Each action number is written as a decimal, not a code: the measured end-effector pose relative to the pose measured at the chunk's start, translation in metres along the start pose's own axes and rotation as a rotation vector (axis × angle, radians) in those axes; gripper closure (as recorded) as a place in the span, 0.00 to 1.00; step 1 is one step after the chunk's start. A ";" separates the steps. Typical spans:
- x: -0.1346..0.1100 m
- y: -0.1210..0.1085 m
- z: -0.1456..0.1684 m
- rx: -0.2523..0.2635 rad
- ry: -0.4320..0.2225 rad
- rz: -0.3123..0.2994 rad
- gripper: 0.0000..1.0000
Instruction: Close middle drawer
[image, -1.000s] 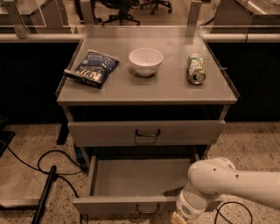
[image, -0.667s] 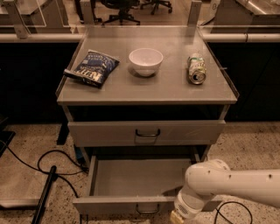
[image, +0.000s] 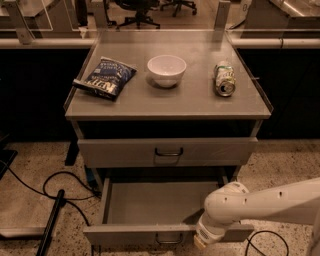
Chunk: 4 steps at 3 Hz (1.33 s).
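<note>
The arm (image: 270, 202) has crept left over the last second. Its rounded joint now sits further in over the right-hand end of the middle drawer (image: 150, 202), and the gripper (image: 204, 239) has gone left with it. The gripper is now low at the drawer's front panel, right of the handle (image: 168, 240) and nearer it than a moment ago. The drawer itself hasn't budged. It's pulled well out at the bottom of the view, its bare inside on show and its front edge on the same line as before. So that was a repositioning, not a push, and the closing proper looks yet to begin. Whether the gripper is open or shut I can't tell, because its business end dips toward the frame's lower edge below the wrist. I also can't tell if it's pressing on the panel or just in front of it. The upper drawer (image: 167, 151) is shut flush. On the cabinet top (image: 195, 102) the chip bag (image: 105, 78), bowl (image: 166, 70) and can (image: 225, 79) sit exactly where they were. My read is that contact right of the handle is off-centre but workable. A straight shove inward from there should send the drawer home, provided the push stays square so the drawer doesn't rack on its runners.
</note>
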<state>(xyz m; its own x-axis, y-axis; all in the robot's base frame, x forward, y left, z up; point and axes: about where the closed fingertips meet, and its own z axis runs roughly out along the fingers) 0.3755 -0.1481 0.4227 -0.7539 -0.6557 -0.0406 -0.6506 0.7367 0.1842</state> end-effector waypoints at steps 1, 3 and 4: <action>-0.001 -0.002 0.001 0.007 0.002 0.003 0.81; -0.001 -0.002 0.001 0.007 0.002 0.003 0.34; -0.001 -0.002 0.001 0.007 0.002 0.003 0.13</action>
<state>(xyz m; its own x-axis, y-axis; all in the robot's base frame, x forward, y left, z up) 0.3770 -0.1489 0.4212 -0.7560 -0.6535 -0.0382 -0.6487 0.7401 0.1777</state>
